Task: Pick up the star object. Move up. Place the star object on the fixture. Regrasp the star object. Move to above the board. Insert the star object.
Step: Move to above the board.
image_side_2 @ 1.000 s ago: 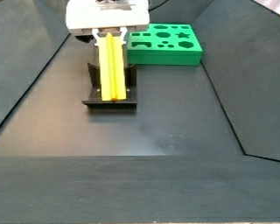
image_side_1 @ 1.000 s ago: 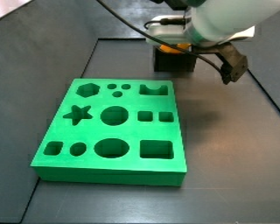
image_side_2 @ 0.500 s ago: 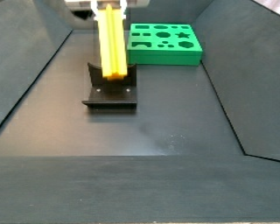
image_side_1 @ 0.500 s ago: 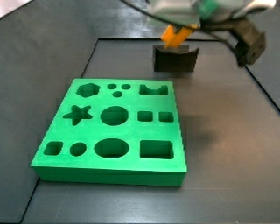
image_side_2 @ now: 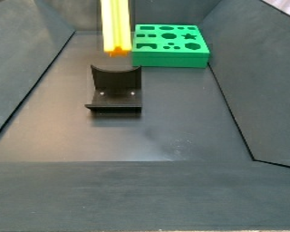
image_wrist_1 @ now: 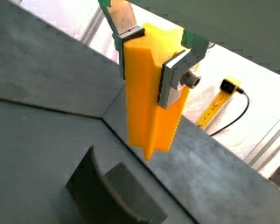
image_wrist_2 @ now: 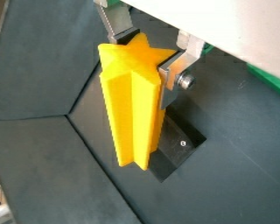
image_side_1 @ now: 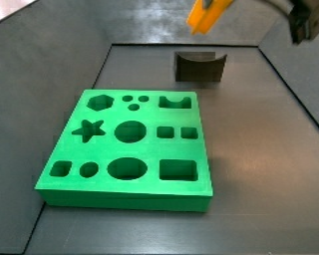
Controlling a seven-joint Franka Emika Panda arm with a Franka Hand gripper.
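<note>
My gripper (image_wrist_1: 152, 56) is shut on the star object (image_wrist_1: 152, 92), an orange-yellow ridged peg hanging upright, with a silver finger (image_wrist_2: 170, 77) pressed on each side near its upper end. In a wrist view the star-shaped end face (image_wrist_2: 133, 59) shows between the fingers. The peg hangs above the fixture (image_side_1: 198, 66), a small dark notched block, without touching it. In both side views only the peg's lower part (image_side_2: 115, 27) shows at the top edge, and the gripper is out of frame. The green board (image_side_1: 129, 149) lies flat with its star hole (image_side_1: 87, 128) open.
Grey walls (image_side_2: 39, 82) slope up around the dark floor. The fixture's base plate (image_side_2: 113, 101) lies just in front of the board (image_side_2: 169, 45). A dark part of the arm (image_side_1: 303, 20) hangs at the upper right. A black cable (image_wrist_1: 224, 101) shows beyond the wall.
The gripper has risen with the star object, lifting it clear of the fixture's notch. The gripper itself has left the top of both side views.
</note>
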